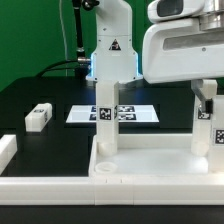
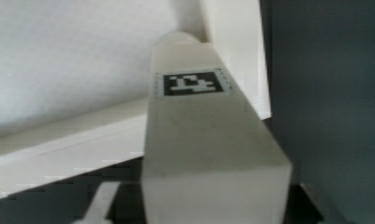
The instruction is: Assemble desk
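The white desk top (image 1: 150,160) lies flat near the front, with its raised rim toward the camera. One tagged leg (image 1: 106,115) stands upright at its corner on the exterior view's left. A second upright leg (image 1: 206,125) stands at the right corner, and my gripper (image 1: 205,98) comes down over its upper end. In the wrist view that leg (image 2: 210,130) fills the space between my dark fingers (image 2: 116,200), which lie flush against its sides. Its tag faces the camera and the desk top (image 2: 77,70) lies behind it. A loose leg (image 1: 38,117) lies on the black table at the left.
The marker board (image 1: 135,115) lies flat behind the desk top. Low white rails (image 1: 8,150) edge the table at the left and front. The arm's white base (image 1: 112,50) stands at the back, in front of a green backdrop.
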Controlling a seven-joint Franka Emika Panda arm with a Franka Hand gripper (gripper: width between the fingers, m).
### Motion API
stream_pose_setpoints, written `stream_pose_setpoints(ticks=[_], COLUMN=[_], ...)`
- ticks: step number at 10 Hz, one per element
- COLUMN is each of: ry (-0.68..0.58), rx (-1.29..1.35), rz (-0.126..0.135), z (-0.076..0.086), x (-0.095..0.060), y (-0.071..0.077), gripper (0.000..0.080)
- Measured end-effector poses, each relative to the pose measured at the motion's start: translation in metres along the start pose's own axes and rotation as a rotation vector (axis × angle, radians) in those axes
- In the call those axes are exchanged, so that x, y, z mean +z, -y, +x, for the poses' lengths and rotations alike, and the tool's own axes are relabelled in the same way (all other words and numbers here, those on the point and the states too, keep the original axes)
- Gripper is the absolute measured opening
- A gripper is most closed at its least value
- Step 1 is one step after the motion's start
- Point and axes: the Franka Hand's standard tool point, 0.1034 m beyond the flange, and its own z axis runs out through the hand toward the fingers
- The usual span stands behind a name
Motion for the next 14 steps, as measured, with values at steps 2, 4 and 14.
stream_pose_setpoints(ticks=[2,4,14], ry=[0.000,0.040,0.096], rx=[0.402,0.781,1.660], rz=[-0.023,-0.019,-0.003], z=[0.000,-0.002,-0.005], x=[0.000,-0.002,-0.001], y=[-0.005,-0.010,-0.012], gripper=[0.0295,0.0295,0.0300])
